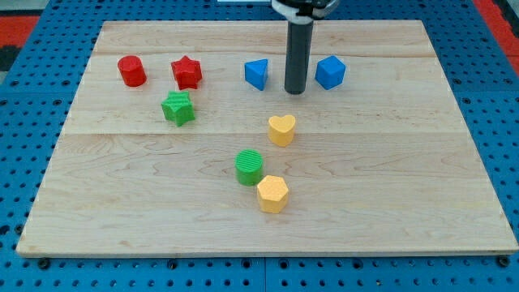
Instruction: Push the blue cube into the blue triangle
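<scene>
The blue cube (330, 72) sits near the view's top, right of centre. The blue triangle (257, 74) sits to its left at about the same height. My tip (295, 90) is the lower end of the dark rod and stands between the two blue blocks, with a small gap to each. It is slightly closer to the cube than to the triangle.
A red cylinder (131, 70) and a red star (186, 72) sit at the top left, with a green star (178, 107) below them. A yellow heart (281, 129), a green cylinder (250, 166) and a yellow hexagon (273, 193) sit mid-board (405, 178).
</scene>
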Robot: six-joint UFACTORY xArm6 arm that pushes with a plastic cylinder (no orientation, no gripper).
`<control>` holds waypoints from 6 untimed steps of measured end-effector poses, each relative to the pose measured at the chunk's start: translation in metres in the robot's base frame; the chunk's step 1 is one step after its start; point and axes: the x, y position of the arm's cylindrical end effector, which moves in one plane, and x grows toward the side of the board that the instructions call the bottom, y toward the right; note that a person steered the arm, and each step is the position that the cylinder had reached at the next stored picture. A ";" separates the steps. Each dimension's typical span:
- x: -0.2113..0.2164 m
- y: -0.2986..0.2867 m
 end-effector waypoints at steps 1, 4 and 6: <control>-0.030 0.005; -0.041 0.096; 0.020 -0.031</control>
